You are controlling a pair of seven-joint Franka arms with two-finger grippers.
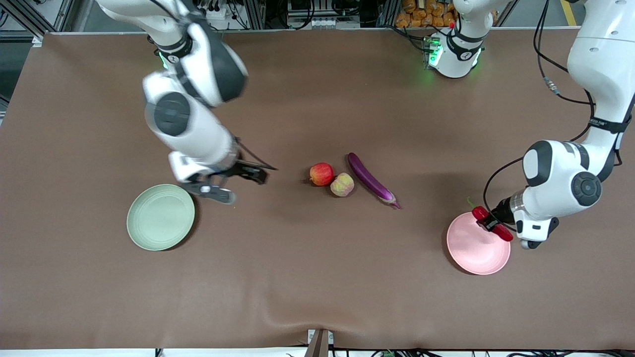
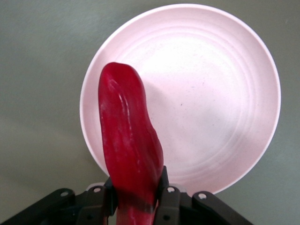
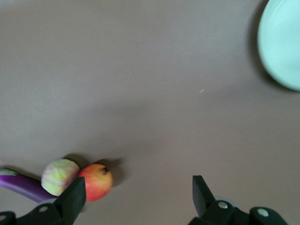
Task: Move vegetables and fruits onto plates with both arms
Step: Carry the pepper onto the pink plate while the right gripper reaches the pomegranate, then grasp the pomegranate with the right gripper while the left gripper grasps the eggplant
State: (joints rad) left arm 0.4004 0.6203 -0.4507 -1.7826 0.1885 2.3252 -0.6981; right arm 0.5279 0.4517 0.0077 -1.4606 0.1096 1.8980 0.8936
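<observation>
— While the left gripper hangs over the pink plate, what is it carrying?
— Its fingers are clamped on the red chili pepper, which sticks out over the plate's rim; the green stem points away from the plate.
— And the right gripper?
— It's up over bare table just beside the green plate, with its fingers spread wide and nothing between them.
— Where are the other 3 pieces?
— On the table near the middle, between the 2 plates. The apple touches the yellow-green fruit, which lies slightly nearer the front camera. The eggplant lies slantwise just beside that fruit, toward the left arm's end.
</observation>
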